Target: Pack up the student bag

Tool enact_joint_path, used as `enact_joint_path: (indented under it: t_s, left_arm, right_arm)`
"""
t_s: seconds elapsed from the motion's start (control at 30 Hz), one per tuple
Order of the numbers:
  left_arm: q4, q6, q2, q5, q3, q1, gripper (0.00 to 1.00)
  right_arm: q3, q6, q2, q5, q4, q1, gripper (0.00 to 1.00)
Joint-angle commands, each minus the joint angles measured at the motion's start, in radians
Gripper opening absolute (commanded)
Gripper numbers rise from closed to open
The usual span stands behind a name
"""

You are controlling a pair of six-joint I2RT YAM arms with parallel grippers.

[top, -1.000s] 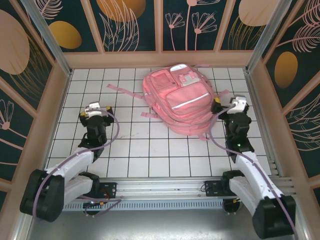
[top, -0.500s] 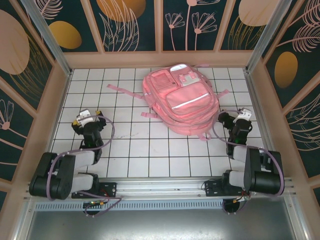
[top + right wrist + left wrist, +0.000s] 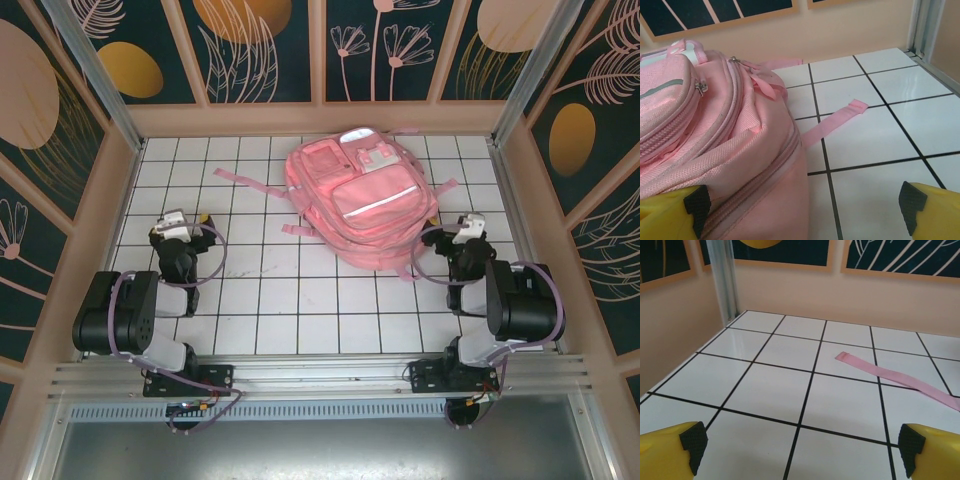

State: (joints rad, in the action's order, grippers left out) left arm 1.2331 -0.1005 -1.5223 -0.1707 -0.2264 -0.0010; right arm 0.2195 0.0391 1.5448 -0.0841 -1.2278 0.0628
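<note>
Two hands stand wide open and hold nothing. The left hand [image 3: 178, 222] is at the middle left of the top view, well apart from the student bag [image 3: 358, 200]. The right hand [image 3: 462, 226] is just beside the bag's lower right edge. The bag lies flat on the white tiled surface [image 3: 300, 300], in the upper centre, front pockets up. Its zippers [image 3: 701, 88] look closed, so the content is hidden. A pink strap [image 3: 900, 377] lies ahead of the left hand.

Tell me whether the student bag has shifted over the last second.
No. The student bag covers the same grid squares of the table as before.
</note>
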Motion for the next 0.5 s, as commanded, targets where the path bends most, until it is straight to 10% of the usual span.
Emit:
enact_joint_path:
  t_s: [0.0,0.47]
  left_arm:
    - [0.043,0.016,0.005,0.048,-0.006,0.002,0.99]
    - [0.023,0.030,0.006,0.087,-0.016,0.001,0.99]
  right_arm:
    - [0.019,-0.023,-0.007,0.026,-0.008,-0.014,0.99]
    - [-0.002,0.003,-0.007,0.158,-0.044,-0.035,0.99]
